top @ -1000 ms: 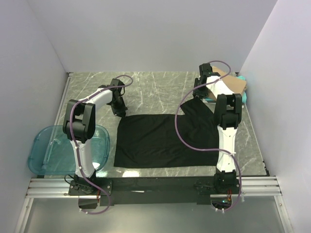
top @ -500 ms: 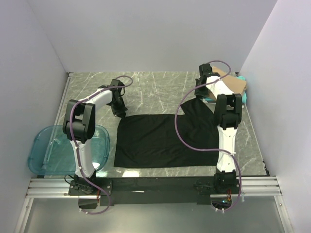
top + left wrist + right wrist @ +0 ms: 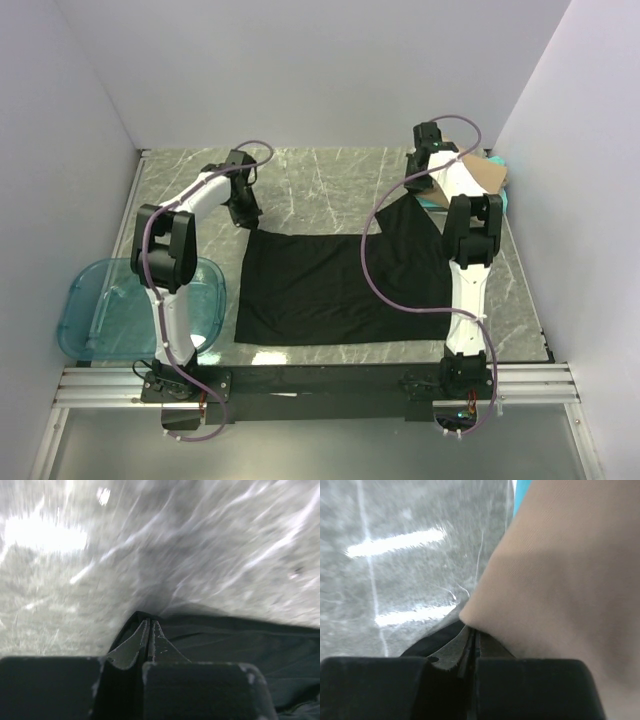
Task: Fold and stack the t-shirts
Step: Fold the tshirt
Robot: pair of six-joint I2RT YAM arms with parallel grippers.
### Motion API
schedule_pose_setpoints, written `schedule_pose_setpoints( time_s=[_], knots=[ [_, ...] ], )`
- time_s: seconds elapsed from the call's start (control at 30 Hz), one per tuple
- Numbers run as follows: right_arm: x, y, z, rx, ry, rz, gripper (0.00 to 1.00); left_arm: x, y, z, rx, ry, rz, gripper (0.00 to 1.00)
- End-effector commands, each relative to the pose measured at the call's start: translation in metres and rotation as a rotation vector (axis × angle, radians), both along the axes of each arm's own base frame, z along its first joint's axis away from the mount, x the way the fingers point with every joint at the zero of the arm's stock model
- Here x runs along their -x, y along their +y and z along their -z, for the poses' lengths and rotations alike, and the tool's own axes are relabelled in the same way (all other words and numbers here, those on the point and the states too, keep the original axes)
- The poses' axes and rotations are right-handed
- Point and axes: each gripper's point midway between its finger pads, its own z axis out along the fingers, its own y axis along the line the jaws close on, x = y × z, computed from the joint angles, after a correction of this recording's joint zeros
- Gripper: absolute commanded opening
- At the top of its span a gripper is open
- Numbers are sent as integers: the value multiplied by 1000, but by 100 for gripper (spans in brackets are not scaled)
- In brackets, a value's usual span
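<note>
A black t-shirt [image 3: 340, 285] lies spread on the marble table in the top view. My left gripper [image 3: 246, 218] is shut on its far left corner; in the left wrist view the pinched fingers [image 3: 149, 630] hold black cloth [image 3: 240, 650]. My right gripper [image 3: 412, 190] is shut on the shirt's far right corner, next to a tan t-shirt [image 3: 480, 175] lying over a teal one [image 3: 497, 203]. In the right wrist view the gripper [image 3: 472, 640] pinches black cloth under the tan shirt's edge [image 3: 560, 580].
A clear blue tray [image 3: 95, 320] sits at the near left edge of the table. White walls enclose the table on three sides. The marble tabletop [image 3: 320, 180] stretches behind the black shirt.
Both grippers have moved a little toward the far wall, pulling the shirt's far edge with them; the far left corner now sits further back.
</note>
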Motion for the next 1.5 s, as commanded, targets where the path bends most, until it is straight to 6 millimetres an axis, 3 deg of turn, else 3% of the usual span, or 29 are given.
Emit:
schedule_pose_setpoints(
  time_s=[0.0, 0.27, 0.53, 0.57, 0.6, 0.63, 0.67, 0.7, 0.73, 0.77, 0.83, 0.93, 1.17, 1.2, 1.27, 1.3, 1.47],
  knots=[
    [-22, -6, -60, 0, -137, 10, 0, -20, 4, -9, -18, -31, 6, 1],
    [-39, -8, -83, -32, -201, 38, 0, -43, 5, -11, -20, -56, 15, 1],
    [-41, -11, -120, -85, -270, 50, 0, -76, 16, -41, -15, -163, 15, 1],
    [-32, -13, -115, -80, -248, 49, 0, -76, 15, -46, -8, -183, 25, 1],
    [-32, -13, -125, -81, -270, 48, 0, -75, 14, -49, 1, -193, 29, 1],
    [-23, -14, -116, -77, -240, 47, 0, -73, 14, -50, 7, -202, 34, 0],
    [-16, -14, -128, -77, -259, 43, 0, -67, 13, -42, 13, -195, 39, 1],
    [-12, -15, -131, -76, -267, 45, 0, -64, 13, -52, 18, -220, 45, 1],
    [0, -14, -117, -77, -229, 45, 0, -60, 13, -52, 21, -225, 51, 0],
    [6, -14, -132, -79, -261, 45, 0, -54, 13, -54, 30, -239, 59, 0],
    [22, -15, -123, -81, -228, 55, 0, -47, 11, -56, 45, -248, 70, 0],
    [44, -15, -130, -88, -219, 69, 0, -36, 7, -60, 73, -261, 90, 1],
    [90, -19, -114, -77, -140, 100, 0, -7, 5, -56, 63, -231, 123, 1],
    [101, -20, -102, -74, -108, 109, 0, -4, 3, -54, 65, -223, 129, 1],
    [112, -20, -105, -72, -116, 114, 0, 6, 1, -50, 57, -208, 146, 1],
    [123, -21, -94, -67, -86, 119, 0, 8, 1, -49, 51, -206, 148, 0],
    [151, -23, -91, -62, -73, 136, 0, 28, 14, -45, -24, -169, 112, 0]
  ],
)
